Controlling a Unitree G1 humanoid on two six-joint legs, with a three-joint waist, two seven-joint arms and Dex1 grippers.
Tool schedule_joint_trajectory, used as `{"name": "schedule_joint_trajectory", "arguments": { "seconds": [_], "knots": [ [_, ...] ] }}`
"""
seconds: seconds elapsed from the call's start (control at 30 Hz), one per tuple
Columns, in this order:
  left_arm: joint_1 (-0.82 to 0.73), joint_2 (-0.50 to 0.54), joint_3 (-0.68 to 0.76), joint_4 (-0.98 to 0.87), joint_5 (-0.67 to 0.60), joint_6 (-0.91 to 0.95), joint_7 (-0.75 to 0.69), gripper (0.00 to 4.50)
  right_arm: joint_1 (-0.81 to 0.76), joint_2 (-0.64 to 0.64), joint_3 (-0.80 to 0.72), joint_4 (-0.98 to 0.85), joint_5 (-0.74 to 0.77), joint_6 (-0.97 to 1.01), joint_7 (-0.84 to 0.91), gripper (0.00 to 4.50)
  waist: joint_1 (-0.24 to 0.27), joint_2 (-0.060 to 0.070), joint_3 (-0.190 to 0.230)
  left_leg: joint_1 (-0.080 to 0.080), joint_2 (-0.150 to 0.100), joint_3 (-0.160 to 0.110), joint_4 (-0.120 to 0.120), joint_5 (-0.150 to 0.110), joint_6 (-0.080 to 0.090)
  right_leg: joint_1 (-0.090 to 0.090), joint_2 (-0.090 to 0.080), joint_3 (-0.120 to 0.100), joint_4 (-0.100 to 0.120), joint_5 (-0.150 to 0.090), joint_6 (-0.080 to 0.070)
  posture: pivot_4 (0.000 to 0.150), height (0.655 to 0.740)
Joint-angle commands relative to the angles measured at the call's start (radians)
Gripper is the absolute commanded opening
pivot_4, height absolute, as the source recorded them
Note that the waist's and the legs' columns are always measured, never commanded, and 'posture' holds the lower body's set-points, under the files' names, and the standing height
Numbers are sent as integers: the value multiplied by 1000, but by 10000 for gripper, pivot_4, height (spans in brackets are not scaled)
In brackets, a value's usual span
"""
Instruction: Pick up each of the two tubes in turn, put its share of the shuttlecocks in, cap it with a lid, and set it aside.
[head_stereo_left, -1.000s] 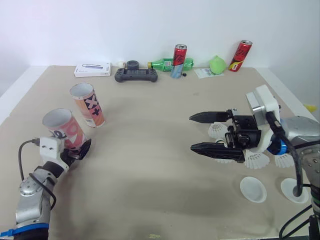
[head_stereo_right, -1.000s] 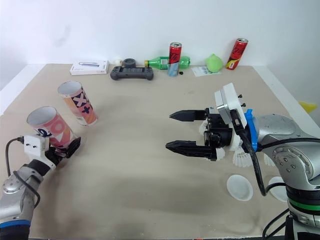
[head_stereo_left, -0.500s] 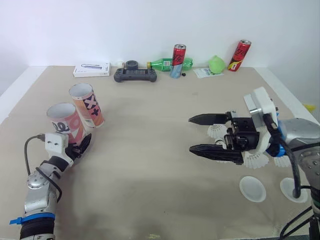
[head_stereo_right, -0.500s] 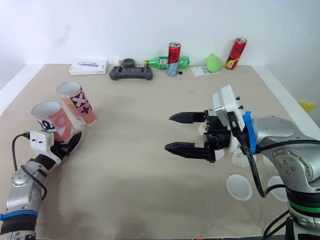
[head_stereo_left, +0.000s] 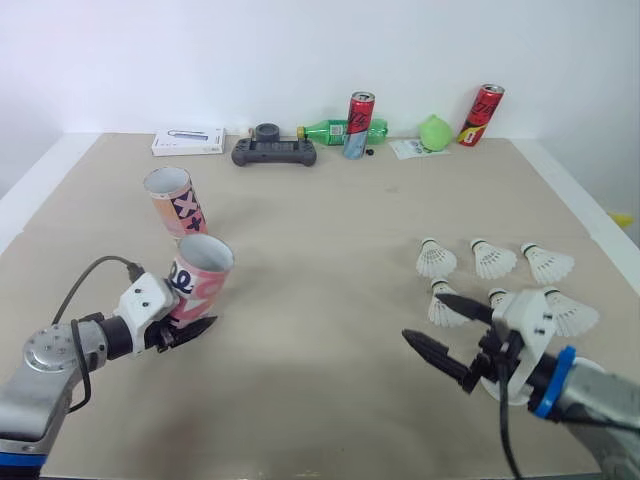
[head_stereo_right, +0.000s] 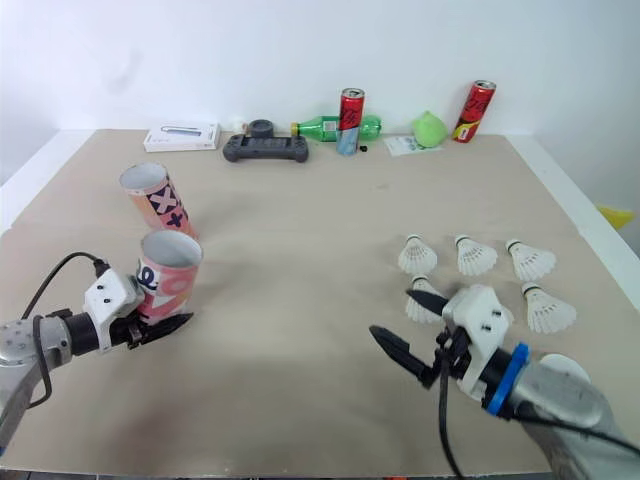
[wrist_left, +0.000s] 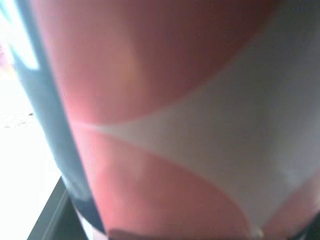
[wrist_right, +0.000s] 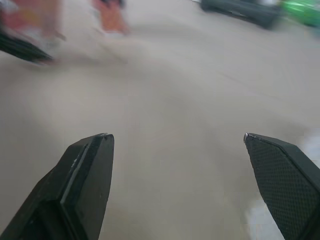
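Low on the left: left gripper, jaws pinching the bottom part of one pink tube. Tube leaning a little, open mouth up. Cannot tell if its bottom touches the table. In the left wrist picture, pink and white tube wall very close to the camera.

Just above, in the upper left: a second tube, orange with black marks, leaning too, open mouth up, not held. Two tubes in all, close together.

Along the top, at the far edge of the table, left to right: one white box, one black game pad, one green bottle lying on its side, one red can standing by the bottle, one green round thing, then one more red can, leaning. Two red cans in all.

On the right, in the middle: six shuttlecocks on the table, in two rows of three. Back row in plain sight. Middle one of the front row partly hidden behind the right arm.

Lower right: right gripper, jaws spread wide, nothing between them, pointing toward the left. One fingertip just beside the front-left shuttlecock. In the right wrist picture, two black fingers far apart over bare table.

At the right edge: one small yellow thing.
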Motion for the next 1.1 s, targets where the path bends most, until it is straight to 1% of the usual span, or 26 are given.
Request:
{"name": "schedule_joint_trajectory", "arguments": {
  "seconds": [0.03,0.1,0.13,0.23,0.3,0.4,0.6,0.7,0.97,1.03,1.07,1.1],
  "knots": [
    [-139,81,-78,-63,9,131,-61,28674,63,110,49,-65,-152,-59,-177,45000,1,0,0,0,0,0,0,0,-1,0,-1,-1,0,0,0,1500,7395],
    [-207,122,-144,-51,53,147,-99,28674,78,165,110,-58,-241,-61,-258,45000,0,1,0,0,0,-3,0,0,-3,-3,-2,-3,-2,0,0,1500,7395],
    [-241,138,-177,-38,77,145,-118,28674,76,190,142,-49,-285,-59,-299,45000,-5,2,0,0,0,-3,0,0,-4,-2,-6,-7,-4,0,0,1500,7395],
    [-314,178,-250,-10,127,155,-170,28674,45,238,217,-12,-363,-36,-372,45000,-17,3,0,-1,0,0,-1,-1,-5,0,-9,-10,-6,0,0,1500,7395],
    [-359,185,-280,8,147,158,-194,28674,10,264,250,22,-402,-36,-404,45000,-21,3,0,-1,0,3,-1,0,-4,-1,-9,-10,-6,0,1,1500,7395],
    [-417,165,-313,27,155,170,-220,28674,-39,300,277,84,-444,-44,-446,45000,-19,2,0,-3,-1,2,-2,0,-3,-2,-8,-11,-4,1,1,1500,7395],
    [-444,152,-353,50,198,152,-242,28674,-108,373,303,155,-474,-38,-492,45000,-19,2,-1,-5,-2,-1,-4,-4,0,-4,-5,-10,-1,-5,-1,1500,7395],
    [-443,146,-346,36,192,170,-248,28674,-166,421,290,202,-472,-26,-526,45000,-18,2,-1,-5,-2,-3,-4,-4,0,-4,-4,-10,0,-5,-1,1500,7395],
    [-439,134,-328,11,175,191,-241,28674,-257,466,271,283,-469,-14,-558,45000,-18,2,-1,-5,-3,-6,-2,-4,0,-2,-4,-12,1,-5,-1,1500,7395],
    [-437,127,-322,5,167,192,-237,28327,-264,474,254,295,-463,-14,-566,39604,-18,2,-1,-5,-3,-6,-1,-4,0,-2,-5,-11,1,-5,0,1500,7395],
    [-436,122,-318,2,163,191,-234,28327,-265,473,251,301,-464,-17,-565,37963,-18,2,-1,-5,-3,-6,-1,-4,0,-2,-5,-11,1,-5,0,1500,7395],
    [-435,117,-317,0,161,193,-231,28327,-267,476,247,306,-465,-20,-567,33988,-18,2,-1,-6,-3,-6,-1,-4,0,-2,-5,-11,1,-5,0,1500,7395]
  ]
}}
